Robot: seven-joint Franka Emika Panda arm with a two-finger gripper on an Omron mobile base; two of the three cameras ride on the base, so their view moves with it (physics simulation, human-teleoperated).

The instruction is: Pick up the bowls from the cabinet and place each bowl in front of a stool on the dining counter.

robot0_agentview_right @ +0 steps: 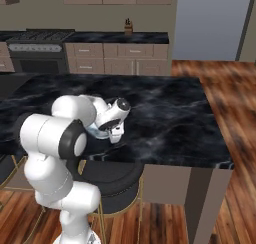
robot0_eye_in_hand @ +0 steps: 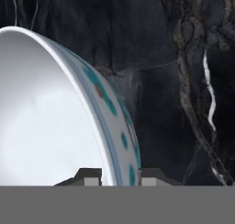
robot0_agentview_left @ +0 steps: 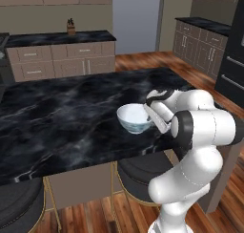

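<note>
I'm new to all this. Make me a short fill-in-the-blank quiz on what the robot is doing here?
1. The fingers are closed on the rim of a white and blue ____.
2. The bowl is over the black ____ dining counter.
3. Under the counter's edge stands a dark-cushioned ____ on brass legs.
4. The floor is made of ____.

Missing words: bowl; marble; stool; wood

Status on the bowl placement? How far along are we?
Done: the white bowl with blue pattern is out of the cabinet and over the dining counter, above a stool.
In hand: the end effector is shut on its rim, one finger inside, one outside; whether its foot touches the slab is unclear.
Left: release it. The second bowl isn't on the counter; the stool at left has none.
</note>
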